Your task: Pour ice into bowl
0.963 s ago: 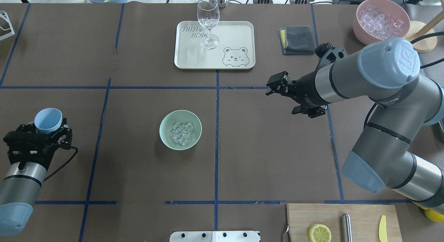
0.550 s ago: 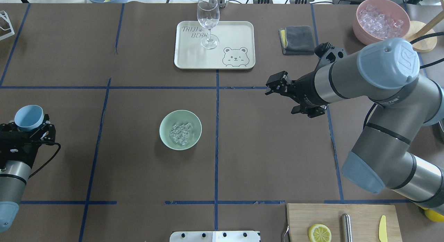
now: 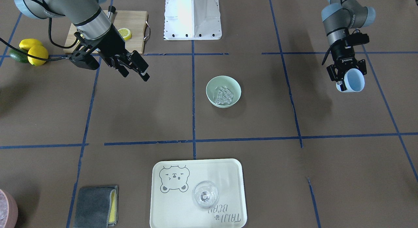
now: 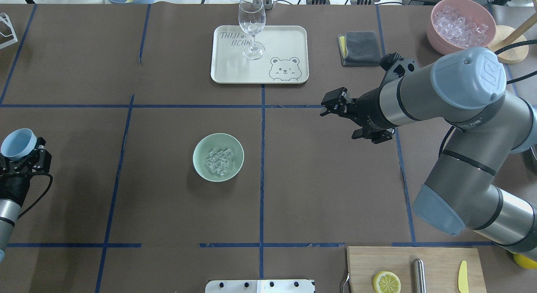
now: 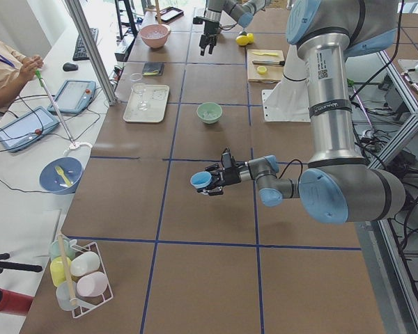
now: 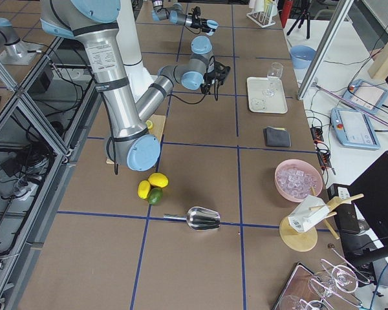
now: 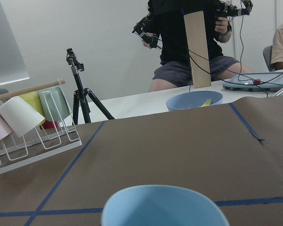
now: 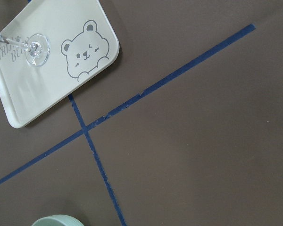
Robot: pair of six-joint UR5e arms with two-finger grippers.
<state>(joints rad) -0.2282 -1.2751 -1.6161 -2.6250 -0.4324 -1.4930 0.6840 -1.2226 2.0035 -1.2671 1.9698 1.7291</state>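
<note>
The mint-green bowl (image 4: 197,152) stands left of the table's middle with a small heap of clear ice (image 4: 218,161) in it. It also shows in the front view (image 3: 210,88) with the ice (image 3: 223,94), and its rim shows in the right wrist view (image 8: 54,220). My left gripper (image 4: 20,155) is shut on a light blue cup (image 4: 13,144) far left of the bowl. The cup (image 3: 354,80) looks empty and also shows in the left wrist view (image 7: 165,207). My right gripper (image 4: 330,105) is open and empty, above the table right of the bowl.
A cream bear tray (image 4: 285,41) at the back holds a clear wine glass (image 4: 252,27). A grey cloth (image 4: 359,48) and a pink bowl of ice (image 4: 461,22) are at the back right. A cutting board with a lemon slice (image 4: 413,270) is at the front right.
My left gripper has carried the light blue cup further left, away from the bowl. The right arm has barely moved. The ice stays in the bowl.
</note>
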